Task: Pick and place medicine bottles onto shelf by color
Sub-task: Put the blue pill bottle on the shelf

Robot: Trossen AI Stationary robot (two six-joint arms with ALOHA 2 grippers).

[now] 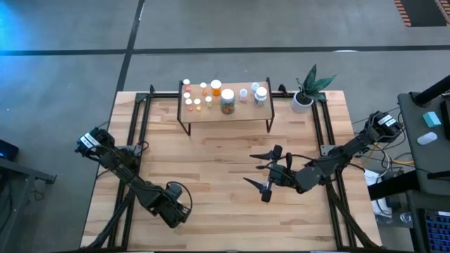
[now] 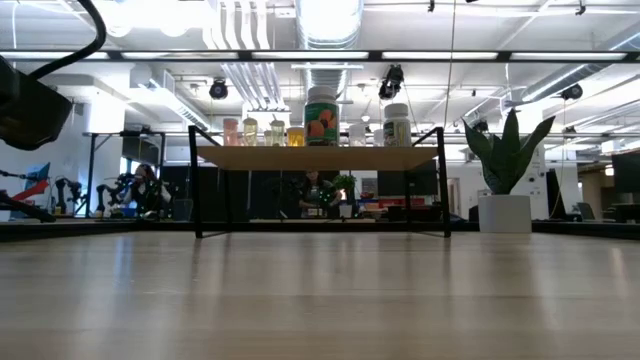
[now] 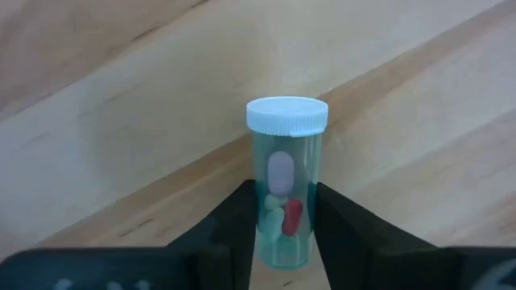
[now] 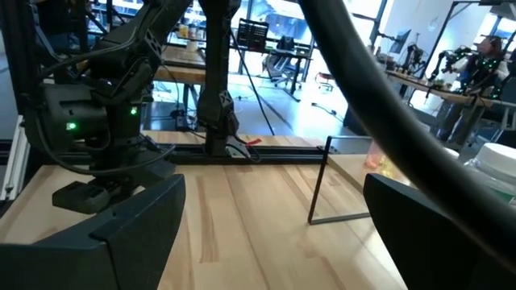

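A pale green see-through medicine bottle with a white cap and a few pills inside lies on its side on the wooden table. My left gripper is over it near the table's front left, pointing steeply down, shut on the bottle. The shelf stands at the far middle and carries several medicine bottles, orange, clear and white. My right gripper hangs open above the table's right middle, holding nothing. In the high view my left gripper hides the green bottle. My left gripper pinches the bottle's round body between its two fingers, on the half away from the cap. The fingers come from above, pointing down, one on each side, lying across the bottle. The bottle lies on the table, its cap end sticking out past the fingertips.
A white pot with a green plant stands at the far right corner beside the shelf. Black rails run along the table's left and right sides. Bare wood lies between the two grippers and the shelf.
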